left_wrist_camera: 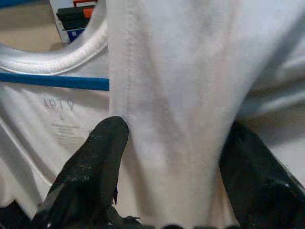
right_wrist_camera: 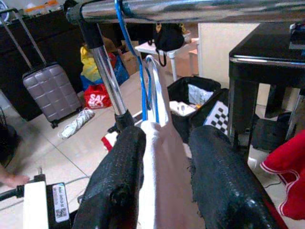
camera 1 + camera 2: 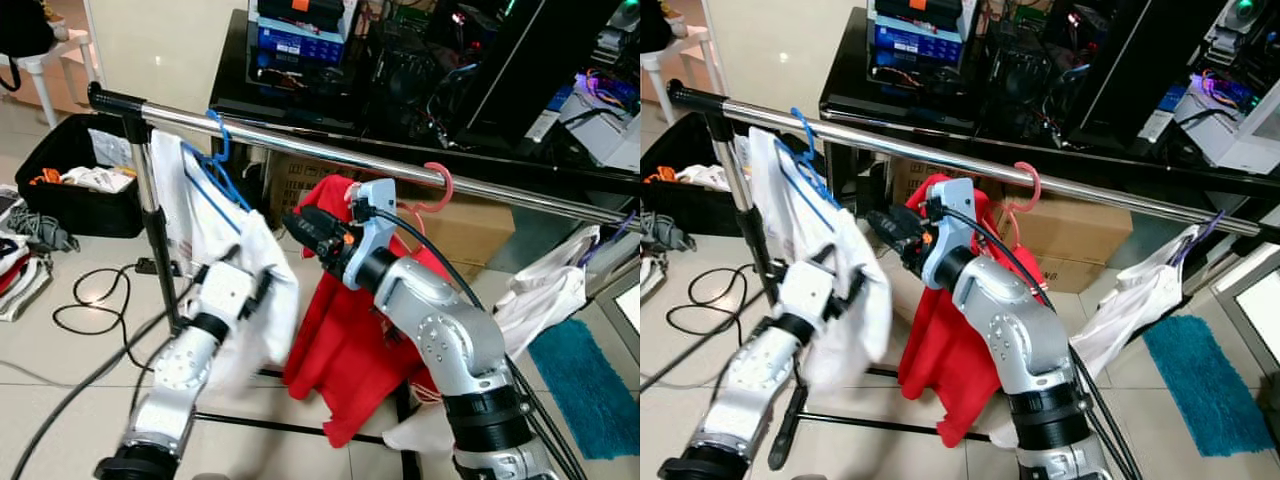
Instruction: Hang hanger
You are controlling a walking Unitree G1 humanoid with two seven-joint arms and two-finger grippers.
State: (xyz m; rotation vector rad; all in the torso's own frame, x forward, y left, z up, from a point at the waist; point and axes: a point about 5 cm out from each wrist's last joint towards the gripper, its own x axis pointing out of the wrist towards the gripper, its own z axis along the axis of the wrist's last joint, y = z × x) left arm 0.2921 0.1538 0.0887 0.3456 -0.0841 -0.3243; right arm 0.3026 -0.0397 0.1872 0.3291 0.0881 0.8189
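The blue hanger (image 3: 212, 165) hangs by its hook on the chrome rail (image 3: 330, 152), near the rail's left post, at about ten o'clock in the head view. It carries one white shirt (image 3: 225, 235), which drapes down and to the right. A second hanger, the pink hanger (image 3: 437, 187), hooks the same rail at about one o'clock and holds one red garment (image 3: 345, 330). That makes three hangers on the rail, one blue, one pink and one purple. A third piece of clothing, a white cloth (image 3: 545, 290), dangles from the rail's far right end at three o'clock.

Two grippers are at work. The left gripper (image 1: 174, 157) is at the upper part of the white shirt, at about seven o'clock; its two black jaws stand well apart with a fold of the shirt fabric between them, touching both inner faces. The right gripper (image 2: 164, 162) reaches in from the right at the centre of the head view, pointing toward the blue hanger; its jaws stand a little apart with nothing between them.

Behind the rail stands one black worktop (image 3: 235, 95) loaded with electronics. One black suitcase (image 3: 75, 175) lies open on the floor at nine o'clock, and one teal mat (image 3: 590, 385) lies at four o'clock.
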